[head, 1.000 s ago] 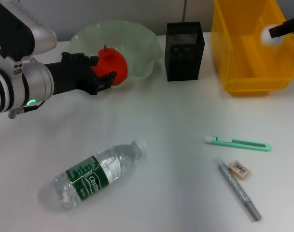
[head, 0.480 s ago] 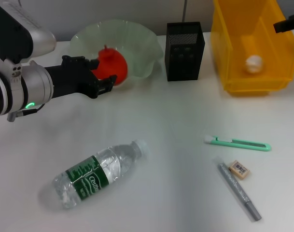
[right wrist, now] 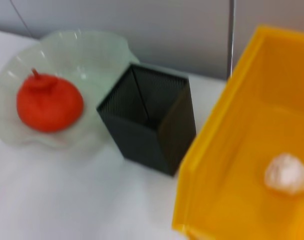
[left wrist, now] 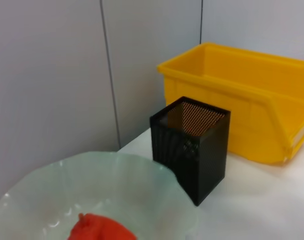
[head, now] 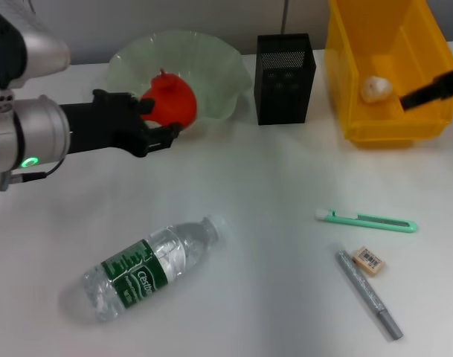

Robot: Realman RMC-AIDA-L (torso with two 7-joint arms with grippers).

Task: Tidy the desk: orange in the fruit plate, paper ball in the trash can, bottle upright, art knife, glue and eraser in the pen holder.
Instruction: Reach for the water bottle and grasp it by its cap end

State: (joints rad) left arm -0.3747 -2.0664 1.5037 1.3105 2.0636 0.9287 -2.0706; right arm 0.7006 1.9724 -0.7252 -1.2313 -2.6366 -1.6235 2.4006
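Silver-grey cylindrical left arm (head: 33, 137), green indicator light, black wrist section, black fingers (head: 163, 134)

I read white script on the bottle's (head: 150, 269) green label, roughly "Cestbon"; the eraser's (head: 370, 261) label print is too small for me.

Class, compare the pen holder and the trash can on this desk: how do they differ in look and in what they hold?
The pen holder is black mesh; the trash can is solid bright yellow plastic. The pen holder is narrow and taller than wide, while the trash can is far bigger and broad. The pen holder looks empty, whereas the trash can has the paper ball inside. Both are open-topped, upright, and stand at the back of the desk.
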